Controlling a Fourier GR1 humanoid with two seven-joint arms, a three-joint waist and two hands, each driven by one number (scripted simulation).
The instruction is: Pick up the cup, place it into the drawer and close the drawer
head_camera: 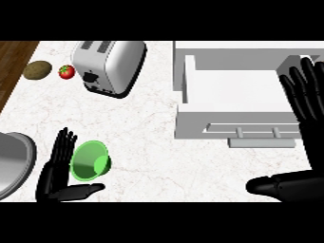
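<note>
— Where does the cup sit?

— The green cup [90, 161] stands upright on the white marbled counter [143, 142], low at the left of the head view, its open mouth facing up. It is not in the drawer.

— And the left hand?

— The left hand [58, 176] is just beside the cup on its left, fingers straight and pointing up the view, thumb stuck out to the right beneath the cup. The fingers run along the cup's rim; whether they touch it cannot be told, but nothing curls round it.

— The drawer?

— The white drawer [231, 90] stands pulled open at the right, its inside bare and pale, with the front panel and its bar handle [261, 134] nearest the robot.

— What of the right hand?

— The right hand [311, 118] shows at the right edge, fingers spread and straight, reaching up over the drawer's right side, the thumb [270, 184] lying out to the left below the handle. It holds nothing.

— Anything else on the counter?

— A silver toaster [110, 66] sits toward the back, well apart from the cup. Left of it lie a small red tomato-like fruit [66, 71] and a brown, potato-like lump [36, 70]. A grey rounded metal edge [6, 163] — part of a basin, it seems — shows at the far left, near the left hand.
</note>
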